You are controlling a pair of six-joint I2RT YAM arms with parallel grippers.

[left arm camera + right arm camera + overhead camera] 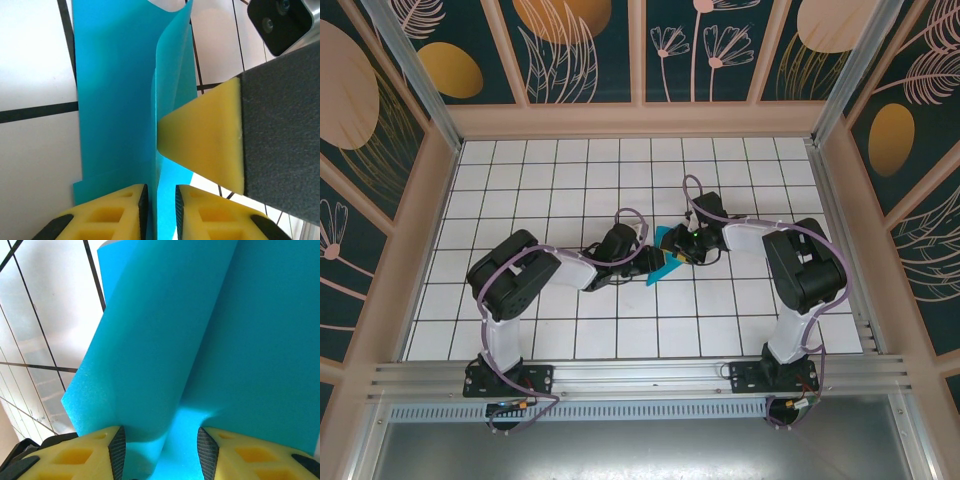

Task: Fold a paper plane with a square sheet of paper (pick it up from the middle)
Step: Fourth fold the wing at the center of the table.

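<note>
The left gripper (pixel 647 264) (pixel 161 192) is reaching in over the white gridded table (pixel 570 180). Its jaws are standing only narrowly apart. The square sheet of paper (pixel 667 265) (pixel 115 100) is lying mostly flat ahead of these jaws. One creased flap is rising upright and running back into the slim gap between them. I cannot tell whether the pads are actually pinching it. Just ahead and to the right of the left jaws, one yellow pad (pixel 200 145) of the right gripper (pixel 684 249) (pixel 162 440) is pressing against that raised flap. In the right wrist view, the right jaws are standing well parted, and the cyan paper (pixel 200 340) is spreading out ahead of them, dipping as a soft valley into the space between them.
</note>
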